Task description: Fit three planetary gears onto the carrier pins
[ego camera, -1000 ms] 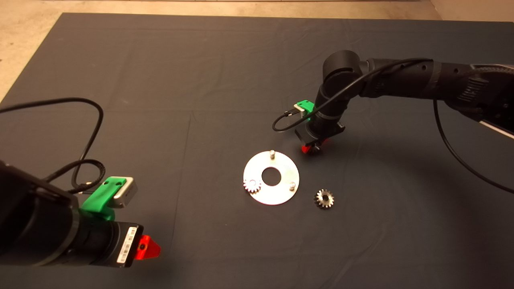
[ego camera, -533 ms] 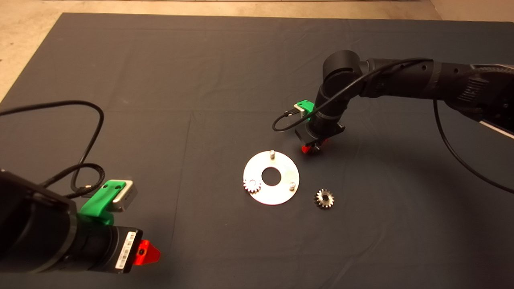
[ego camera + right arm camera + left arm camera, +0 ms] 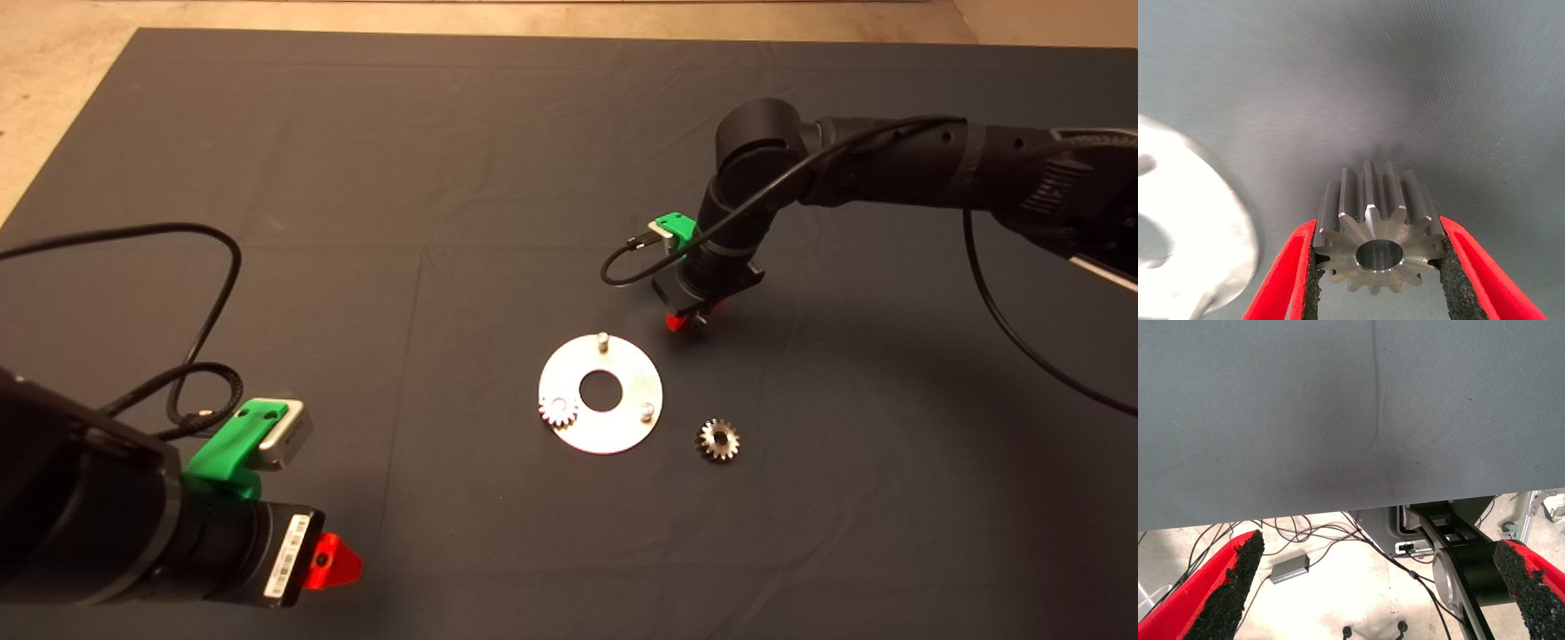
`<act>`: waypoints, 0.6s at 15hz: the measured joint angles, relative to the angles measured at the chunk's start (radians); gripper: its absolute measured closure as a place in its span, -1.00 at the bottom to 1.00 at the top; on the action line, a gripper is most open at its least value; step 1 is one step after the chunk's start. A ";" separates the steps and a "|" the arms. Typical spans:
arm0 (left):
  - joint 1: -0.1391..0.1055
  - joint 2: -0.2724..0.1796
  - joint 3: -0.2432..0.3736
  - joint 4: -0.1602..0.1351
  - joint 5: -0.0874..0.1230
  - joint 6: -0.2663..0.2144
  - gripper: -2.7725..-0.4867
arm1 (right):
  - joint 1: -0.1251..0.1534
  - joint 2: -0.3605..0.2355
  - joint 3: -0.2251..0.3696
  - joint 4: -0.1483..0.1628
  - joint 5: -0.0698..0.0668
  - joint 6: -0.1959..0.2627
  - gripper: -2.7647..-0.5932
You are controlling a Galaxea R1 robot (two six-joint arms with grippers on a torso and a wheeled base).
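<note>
1. Now the right gripper (image 3: 689,322) sits a touch higher and farther from the disc (image 3: 622,436) than half a second ago, its wrist having lifted slightly off the mat (image 3: 444,178); a second ago it was just as low as then.
2. The left gripper (image 3: 342,562) has slid a little toward the near edge over the same span, and its cable loop (image 3: 209,382) has shifted with it.
3. Disc, seated gear and loose gear lie where they were.
4. The right arm (image 3: 889,164) reaches in from the right edge, bends at the elbow and points its wrist steeply down just beyond the disc's far-right rim.
5. In the right wrist view its fingers (image 3: 1288,277) are clenched on a planetary gear (image 3: 1378,237), the black pads pressing the teeth on both flanks, the centre hole facing the camera and the gear clear of the mat.
6. The disc's edge (image 3: 1211,247) shows blurred beside that held gear.
7. One gear (image 3: 558,410) sits on the carrier pin at the disc's near-left rim.
8. Two carrier pins stand bare: the far one (image 3: 603,340) and the near-right one (image 3: 648,411).
9. The third gear (image 3: 718,439) lies flat on the mat just beside the disc's near-right rim, not touching it.
10. The left gripper waits at the lower left, fingers (image 3: 1231,587) spread wide apart and holding nothing.
</note>
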 joint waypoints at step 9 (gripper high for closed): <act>0.000 0.006 0.000 0.000 0.000 -0.001 -0.75 | 0.031 0.059 0.023 0.001 -0.001 0.006 0.58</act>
